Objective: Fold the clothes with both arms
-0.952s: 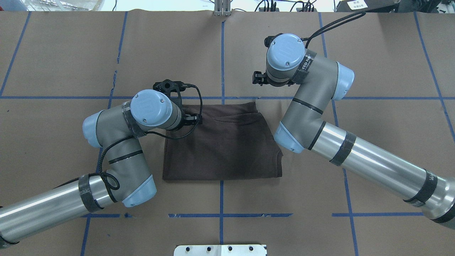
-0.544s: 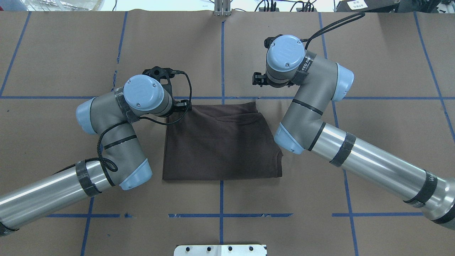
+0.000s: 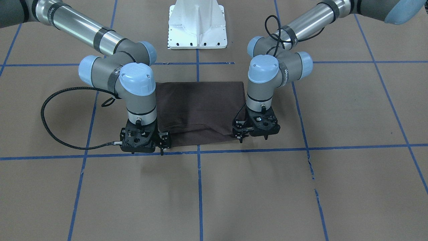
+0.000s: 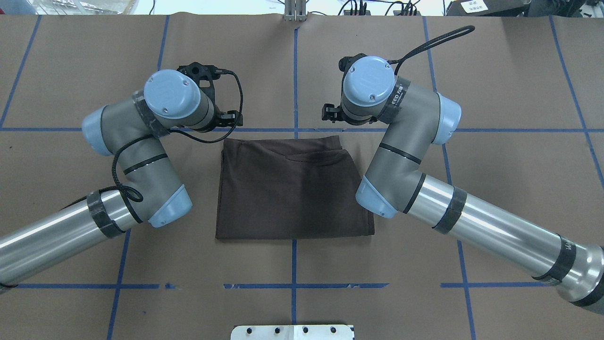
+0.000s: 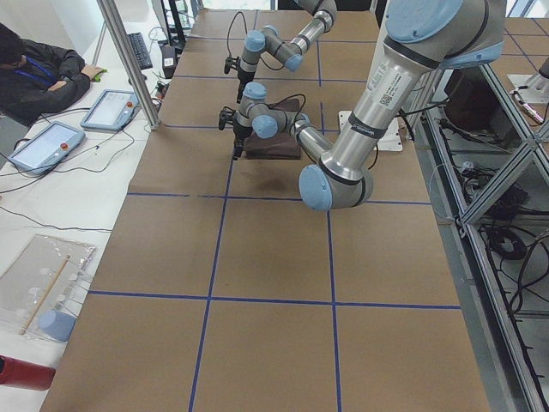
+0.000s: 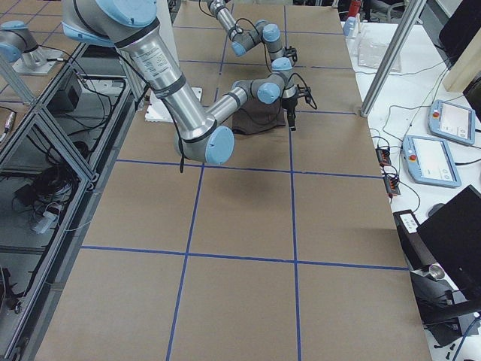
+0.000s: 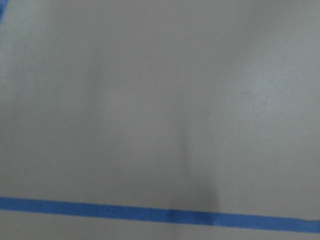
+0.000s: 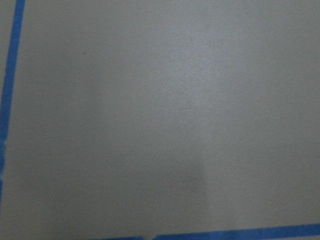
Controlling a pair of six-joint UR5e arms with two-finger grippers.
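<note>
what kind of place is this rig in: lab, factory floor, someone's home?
Most likely a robotics lab test cell: a brown-paper table marked with a blue tape grid, teach pendants on a side bench, and an aluminium frame post at the table edge.

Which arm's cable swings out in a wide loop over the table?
The right arm: its cable arcs far out from the shirt. The left arm has its cable close in.

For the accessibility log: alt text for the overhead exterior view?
A folded dark brown T-shirt lies flat on the brown-paper table; the left gripper and right gripper hover just beyond its far corners, apart from it.
</note>
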